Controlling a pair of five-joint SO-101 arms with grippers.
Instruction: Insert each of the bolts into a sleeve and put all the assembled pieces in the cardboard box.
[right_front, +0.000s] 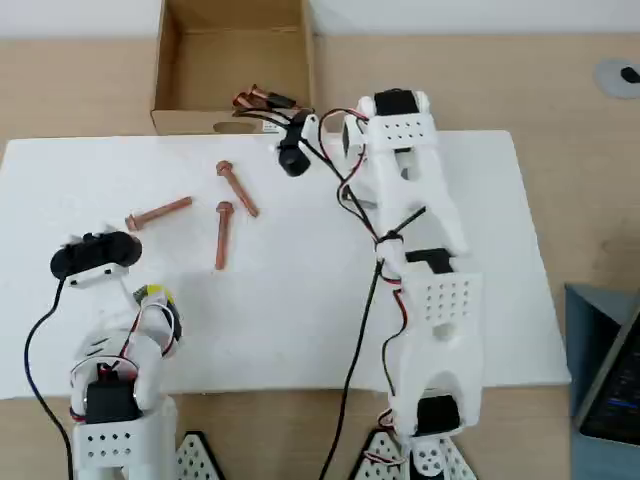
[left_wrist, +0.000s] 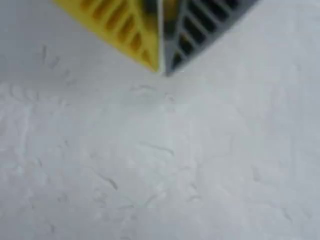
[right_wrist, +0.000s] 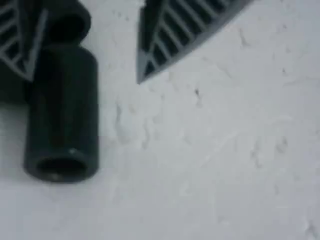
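Observation:
Three copper bolts lie loose on the white foam mat: one to the left, one farther back, one nearer. Black sleeves lie on the mat by the near right corner of the cardboard box. My right gripper stands open over them, one sleeve lying close to one finger. Assembled pieces rest in the box's near right corner. My left gripper is shut with nothing in it, low over bare mat at the near left.
The right arm stretches across the mat's middle with loose wires hanging beside it. A grey disc sits on the table at the far right. A dark device stands at the right edge.

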